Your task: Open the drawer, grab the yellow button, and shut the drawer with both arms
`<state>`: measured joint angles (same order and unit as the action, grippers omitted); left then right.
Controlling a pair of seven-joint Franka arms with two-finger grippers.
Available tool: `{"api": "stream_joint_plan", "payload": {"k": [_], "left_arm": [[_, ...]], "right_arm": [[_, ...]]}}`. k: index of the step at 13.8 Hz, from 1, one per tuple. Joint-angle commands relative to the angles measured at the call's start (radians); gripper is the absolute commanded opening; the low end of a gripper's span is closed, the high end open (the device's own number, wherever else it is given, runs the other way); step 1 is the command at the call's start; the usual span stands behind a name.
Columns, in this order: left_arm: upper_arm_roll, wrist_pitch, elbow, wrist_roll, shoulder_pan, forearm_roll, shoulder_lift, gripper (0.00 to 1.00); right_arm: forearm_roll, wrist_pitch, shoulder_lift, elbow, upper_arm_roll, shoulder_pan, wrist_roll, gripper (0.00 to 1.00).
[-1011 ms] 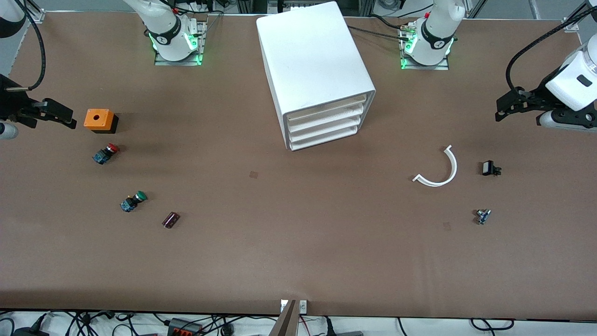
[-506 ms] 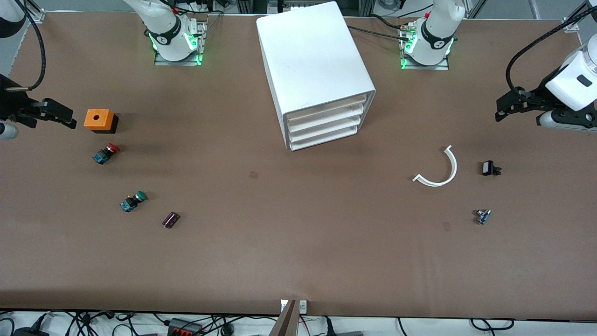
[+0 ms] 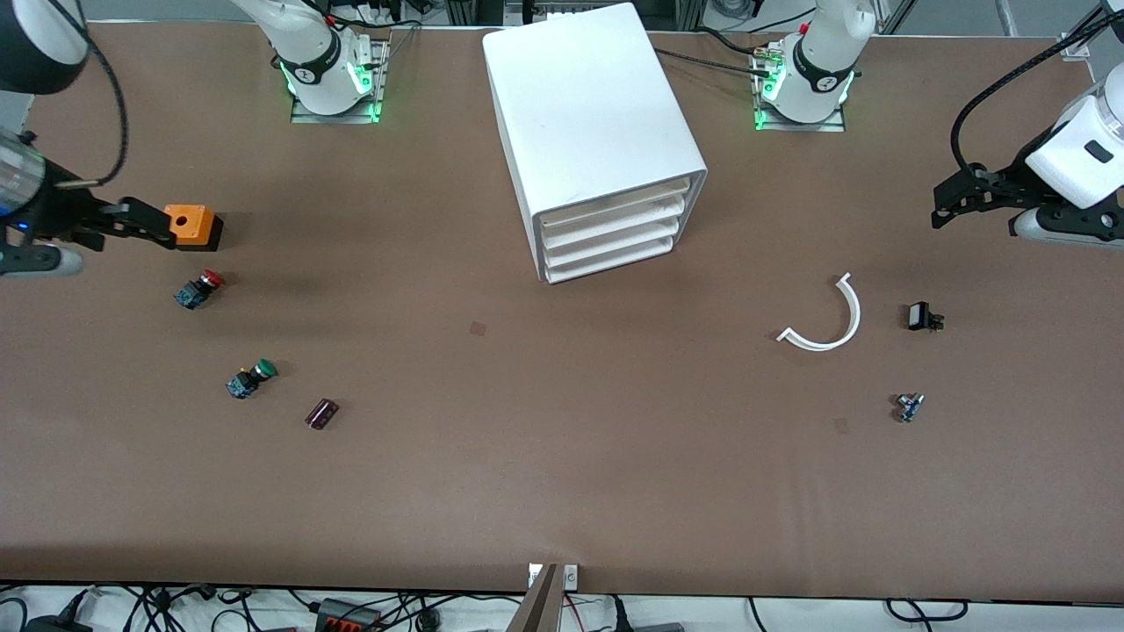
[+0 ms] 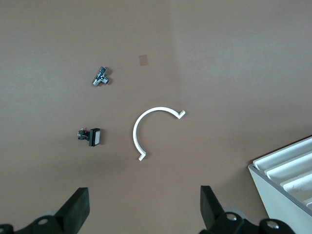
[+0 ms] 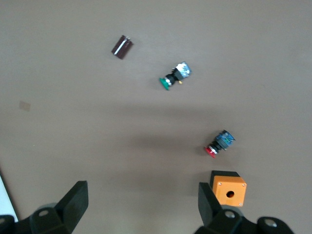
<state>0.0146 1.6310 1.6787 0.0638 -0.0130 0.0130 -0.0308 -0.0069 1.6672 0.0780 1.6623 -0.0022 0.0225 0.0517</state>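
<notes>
Drawer shut flush in cabinet; button not visible, probably inside. Left end effector and right end effector: both open, empty, partly cut off at frame edges.

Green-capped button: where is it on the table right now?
In the front view, the green-capped button lies toward the right arm's end, nearer the camera than the red-capped button, beside the dark cylinder.

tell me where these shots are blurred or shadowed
Front view: sharp and evenly lit, with soft shadows beside the cabinet and the orange box. Right wrist view: slightly motion-blurred, with broad arm shadows across the table. Left wrist view: crisp, with the curved white piece clearly outlined.
</notes>
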Motion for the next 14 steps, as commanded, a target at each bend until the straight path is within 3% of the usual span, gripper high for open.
{"api": "stream_joint_plan", "payload": {"k": [1,5,8,11,14], "left_arm": [[-0.001,-0.014,-0.037,-0.002,-0.005,-0.018,0.017,1.0],[0.002,-0.158,-0.175,0.008,-0.013,0.001,0.146,1.0],[0.051,-0.177,-0.175,0.01,-0.015,0.067,0.179,1.0],[0.131,-0.247,-0.169,-0.002,-0.012,0.192,0.254,1.0],[0.139,-0.246,-0.168,0.016,-0.015,0.4,0.354,1.0]], "right_arm": [[0.01,0.008,0.012,-0.007,-0.001,0.034,-0.01,1.0],[0.083,0.014,0.035,-0.009,-0.001,0.034,-0.01,1.0],[0.11,0.026,0.048,-0.009,-0.001,0.052,-0.01,1.0],[0.11,0.051,0.062,-0.01,-0.001,0.095,-0.01,1.0],[0.107,0.068,0.068,-0.009,-0.001,0.109,-0.01,1.0]]}}
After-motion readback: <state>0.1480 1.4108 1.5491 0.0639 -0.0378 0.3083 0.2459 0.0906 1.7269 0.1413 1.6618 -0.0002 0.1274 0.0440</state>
